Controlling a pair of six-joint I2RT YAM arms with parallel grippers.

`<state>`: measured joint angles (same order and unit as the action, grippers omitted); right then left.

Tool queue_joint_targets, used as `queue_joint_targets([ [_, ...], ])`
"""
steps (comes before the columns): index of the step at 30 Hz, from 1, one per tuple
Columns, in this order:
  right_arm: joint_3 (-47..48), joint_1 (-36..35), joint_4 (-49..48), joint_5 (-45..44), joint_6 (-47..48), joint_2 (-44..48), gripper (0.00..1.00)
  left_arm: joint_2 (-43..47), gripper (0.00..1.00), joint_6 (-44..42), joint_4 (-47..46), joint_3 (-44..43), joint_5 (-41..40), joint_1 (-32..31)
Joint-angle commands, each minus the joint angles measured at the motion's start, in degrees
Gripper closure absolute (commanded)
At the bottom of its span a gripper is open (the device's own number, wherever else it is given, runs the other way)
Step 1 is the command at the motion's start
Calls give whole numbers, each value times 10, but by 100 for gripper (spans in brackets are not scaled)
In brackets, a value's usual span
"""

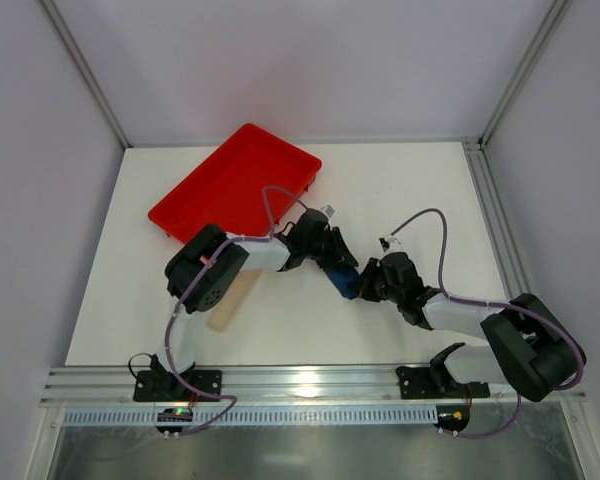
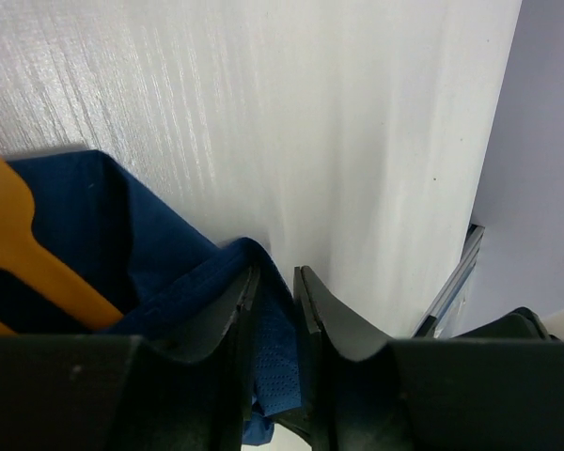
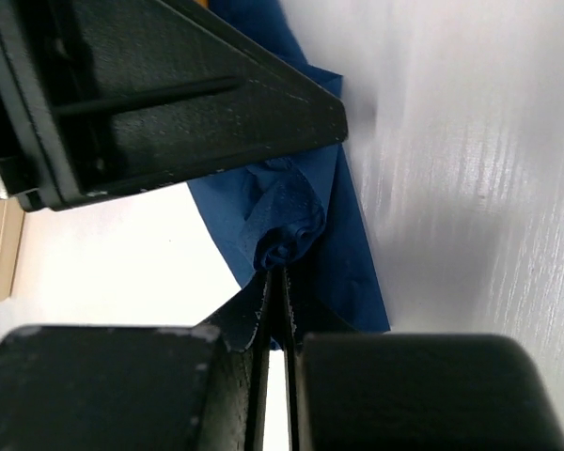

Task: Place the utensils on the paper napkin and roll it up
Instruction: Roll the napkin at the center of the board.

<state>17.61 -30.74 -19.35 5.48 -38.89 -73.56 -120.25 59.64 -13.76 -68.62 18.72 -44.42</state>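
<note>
Napkin (image 1: 343, 282) taken from two sides
Right pincer (image 3: 274, 282) is clenched on its bunched edge; left pincer (image 2: 275, 274) is seen narrowly parted at a fold, grip not discernible.

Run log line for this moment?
left hand: napkin fold between jaws, grip unclear | right hand: shut on napkin | utensil: on napkin

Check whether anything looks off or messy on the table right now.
The paper napkin is crumpled into a bunch, pinched by the shut right gripper, not flat or neatly rolled. The red tray also sits skewed to the edges of the table.
</note>
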Motion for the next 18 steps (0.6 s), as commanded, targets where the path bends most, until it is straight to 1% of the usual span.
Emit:
queue_joint_targets([
  [1, -20, -4, -32, -19, -36, -12, 94, 12, 73, -18, 38, -18, -15, 16],
  [2, -22, -3, -37, -19, -42, -16, 96, 14, 71, -22, 41, -26, -10, 19],
  [4, -22, -3, -40, -16, -51, -20, 96, 25, 70, -35, 51, -34, -4, 21],
  [5, -23, -3, -45, -16, -56, -21, 96, 30, 67, -40, 58, -41, -3, 24],
  [6, -25, -3, -48, -15, -60, -22, 96, 36, 66, -44, 65, -46, 1, 28],
  [10, -28, -3, -53, -13, -76, -26, 96, 74, 61, -68, 110, -55, -13, 43],
  [11, -27, -3, -52, -14, -78, -24, 96, 89, 57, -78, 129, -54, -19, 47],
  [12, -27, -2, -52, -14, -80, -22, 96, 95, 56, -86, 136, -52, -24, 50],
  [14, -28, -3, -50, -16, -89, -19, 96, 108, 55, -98, 173, -49, -47, 52],
  [18, -25, -2, -55, -12, -106, -22, 96, 131, 56, -109, 168, -19, -63, 51],
])
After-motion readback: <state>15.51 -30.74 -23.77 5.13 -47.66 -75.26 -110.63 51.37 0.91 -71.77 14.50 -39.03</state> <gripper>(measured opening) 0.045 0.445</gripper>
